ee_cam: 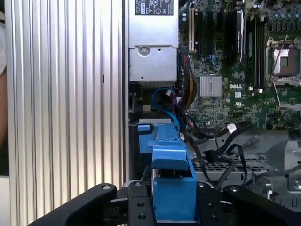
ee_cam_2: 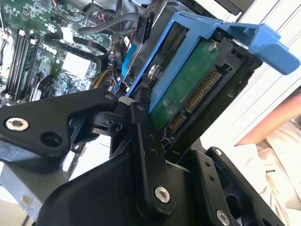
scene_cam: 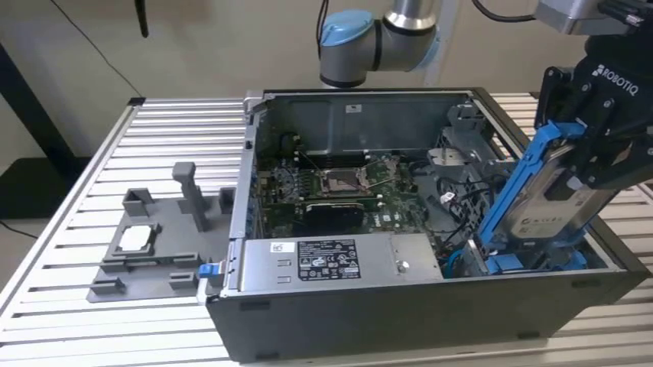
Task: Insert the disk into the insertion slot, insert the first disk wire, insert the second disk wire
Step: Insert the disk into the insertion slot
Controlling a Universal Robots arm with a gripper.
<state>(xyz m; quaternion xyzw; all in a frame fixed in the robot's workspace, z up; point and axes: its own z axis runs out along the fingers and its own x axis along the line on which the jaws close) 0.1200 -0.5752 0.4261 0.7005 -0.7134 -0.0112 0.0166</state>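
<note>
My gripper (scene_cam: 589,172) is shut on the disk (scene_cam: 551,200), a silver-grey drive in a bright blue carrier. The disk stands steeply tilted at the exterior view's right. Its lower end sits in the insertion slot (scene_cam: 515,264), a bay with blue rails in the front right corner of the open computer case (scene_cam: 408,313). In the second wrist view the black fingers (ee_cam_2: 141,127) clamp the disk's (ee_cam_2: 188,92) green underside with its connector facing the camera. The first wrist view looks along the blue carrier (ee_cam: 171,188) down into the slot (ee_cam: 146,136). Loose black wires (ee_cam: 209,155) lie beside the bay.
A silver box with a white sticker (scene_cam: 337,260) sits left of the bay, and the motherboard (scene_cam: 347,187) lies behind it. A grey fixture (scene_cam: 153,252) holding a small chip (scene_cam: 138,238) rests on the slatted table (scene_cam: 173,130). A person's sleeve (ee_cam_2: 282,160) is close by.
</note>
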